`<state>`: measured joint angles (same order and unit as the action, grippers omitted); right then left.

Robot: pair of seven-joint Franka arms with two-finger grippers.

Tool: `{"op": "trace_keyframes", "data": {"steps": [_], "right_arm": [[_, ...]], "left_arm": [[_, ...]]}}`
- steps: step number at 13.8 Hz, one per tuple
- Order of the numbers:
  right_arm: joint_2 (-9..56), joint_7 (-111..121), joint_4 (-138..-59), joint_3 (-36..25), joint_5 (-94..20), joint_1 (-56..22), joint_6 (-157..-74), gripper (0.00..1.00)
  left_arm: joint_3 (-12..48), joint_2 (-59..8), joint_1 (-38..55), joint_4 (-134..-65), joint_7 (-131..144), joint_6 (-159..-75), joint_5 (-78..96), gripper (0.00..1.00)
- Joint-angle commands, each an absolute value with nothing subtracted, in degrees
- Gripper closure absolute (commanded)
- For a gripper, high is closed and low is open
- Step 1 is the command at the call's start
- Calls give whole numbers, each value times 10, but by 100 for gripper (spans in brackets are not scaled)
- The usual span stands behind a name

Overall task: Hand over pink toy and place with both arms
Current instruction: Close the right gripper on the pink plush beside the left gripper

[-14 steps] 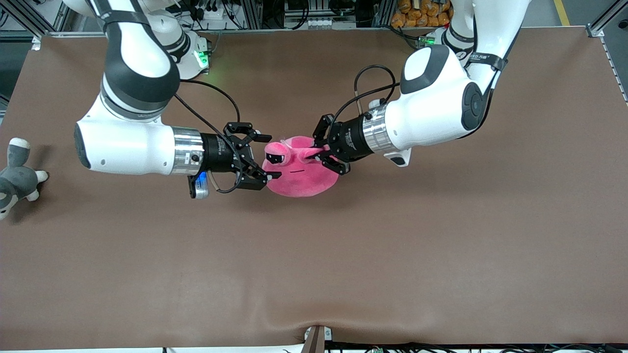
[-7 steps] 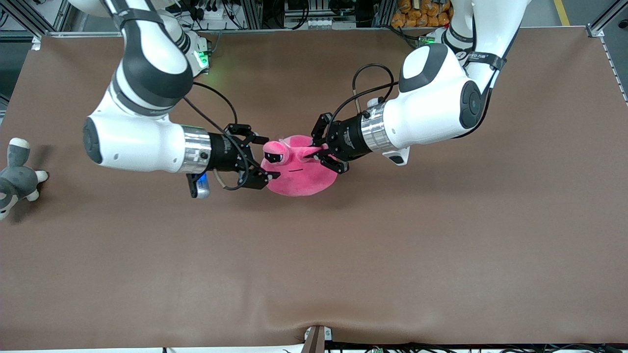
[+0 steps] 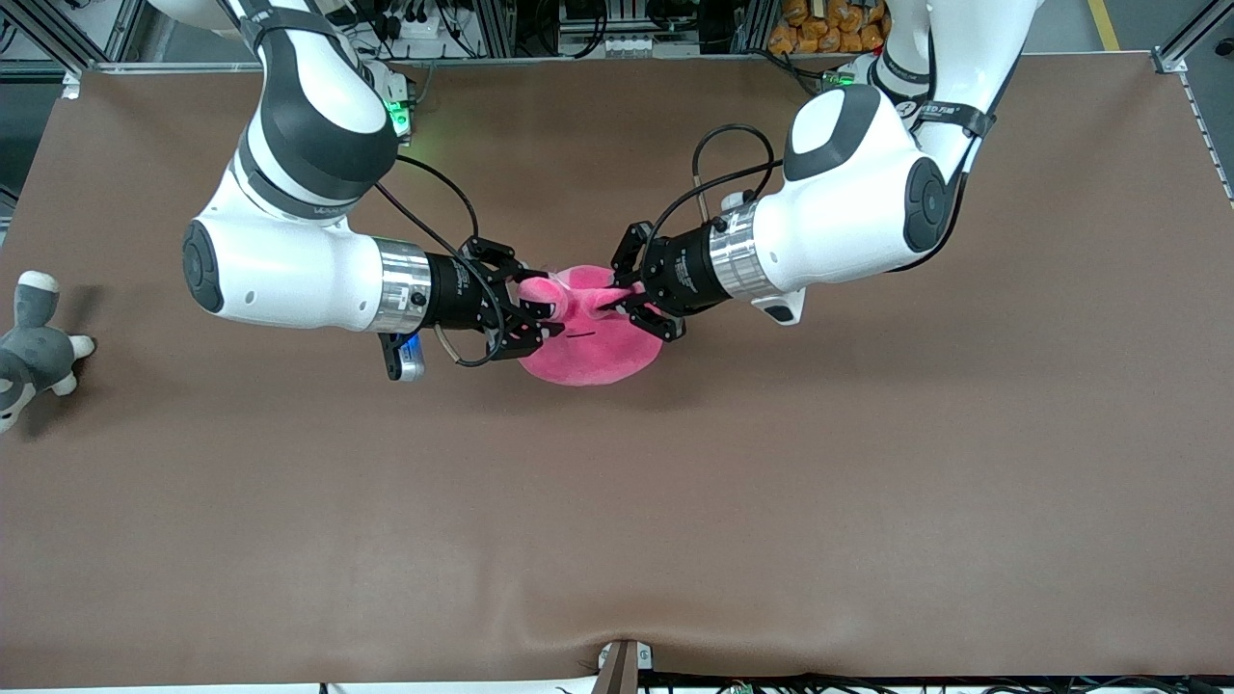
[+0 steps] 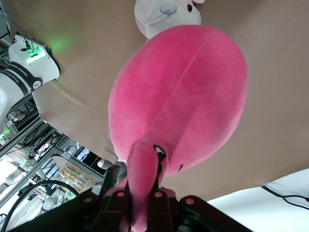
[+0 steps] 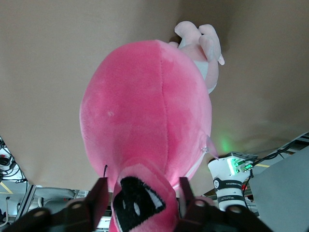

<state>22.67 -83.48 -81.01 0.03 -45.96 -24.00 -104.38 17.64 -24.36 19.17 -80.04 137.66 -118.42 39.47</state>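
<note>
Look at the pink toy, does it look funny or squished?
Yes, a bit. The pink toy hangs in the air between both arms: the left gripper pinches one eye stalk, and the right gripper is closing around the other eye. A small pale plush lies underneath.

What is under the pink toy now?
In the front view the pink toy hides what is below it. Both wrist views show a small pale pink-and-white plush on the brown table beneath it, partly covered; its full body cannot be seen.
</note>
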Motion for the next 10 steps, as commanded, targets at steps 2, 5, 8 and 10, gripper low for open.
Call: {"op": "trace_keyframes", "data": {"steps": [2,5,8,10], "right_arm": [[222,-821,-801,-3,-453,-242,-1041,100],[222,-821,-801,-3,-453,-241,-1041,100],[222,-821,-801,-3,-452,-238,-1041,100],[222,-820,-800,-4,-450,-233,-1041,100]], "left_arm": [[174,-245,196,-793,1390,-1189,404,100],[173,-243,188,-793,1390,-1188,406,77],[170,-233,178,-792,1390,-1178,396,0],[164,-219,161,-792,1387,-1161,363,0]]}}
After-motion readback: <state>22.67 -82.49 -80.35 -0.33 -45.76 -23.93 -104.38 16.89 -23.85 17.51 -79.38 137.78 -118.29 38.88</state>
